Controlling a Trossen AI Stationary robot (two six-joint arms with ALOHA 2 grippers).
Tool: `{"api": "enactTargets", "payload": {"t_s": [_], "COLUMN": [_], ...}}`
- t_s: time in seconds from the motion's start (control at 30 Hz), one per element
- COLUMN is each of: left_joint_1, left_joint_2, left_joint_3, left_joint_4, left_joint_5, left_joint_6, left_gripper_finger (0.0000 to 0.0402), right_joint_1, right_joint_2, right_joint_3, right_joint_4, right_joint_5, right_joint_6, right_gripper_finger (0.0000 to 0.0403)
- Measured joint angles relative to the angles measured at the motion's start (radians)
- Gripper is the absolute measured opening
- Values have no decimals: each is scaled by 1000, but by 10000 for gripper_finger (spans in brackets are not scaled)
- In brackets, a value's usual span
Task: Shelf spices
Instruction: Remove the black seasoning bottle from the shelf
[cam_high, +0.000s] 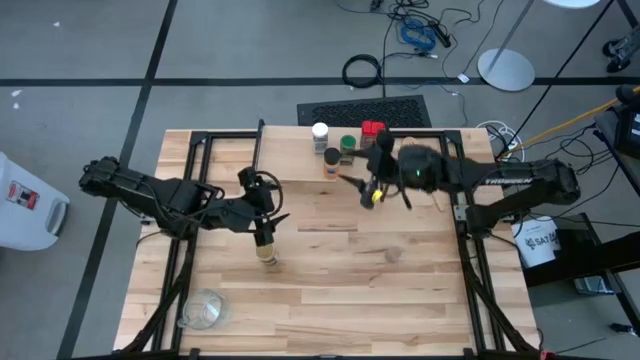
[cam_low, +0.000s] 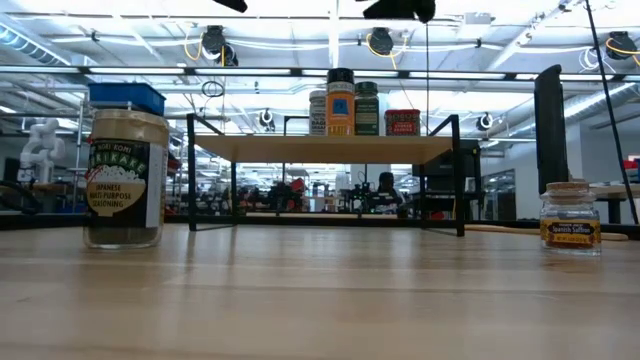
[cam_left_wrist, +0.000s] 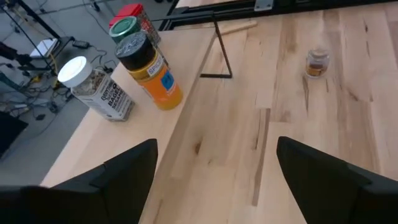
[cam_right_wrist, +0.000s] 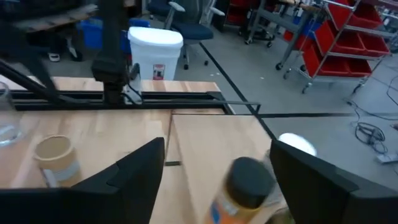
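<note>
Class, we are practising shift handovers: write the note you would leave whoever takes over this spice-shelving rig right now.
Left pincer: open, empty, above the table by the tan-lidded jar.
Right pincer: open, empty, by the shelf.
Done: white-lidded jar, black-lidded jar, green-lidded jar and red tin stand on the shelf.
Left: the tan-lidded jar and the small saffron jar, both upright on the table, need shelving.
</note>
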Motion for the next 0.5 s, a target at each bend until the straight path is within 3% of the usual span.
{"api": "enactTargets", "payload": {"t_s": [0.2, 0.5], "left_joint_1": [0, 0], "left_joint_2": [0, -3], "left_joint_3": [0, -1], "left_joint_4": [-23, -118], "left_joint_5": [-13, -98], "left_joint_6": [26, -4], "left_gripper_finger": [338, 338], "right_joint_1": [-109, -136], "right_joint_2": [57, 187], "right_joint_3": [18, 67], "right_joint_4": [7, 6], "right_joint_5": [-124, -154], "right_joint_6": [-51, -67], "right_gripper_finger": [321, 336]}}
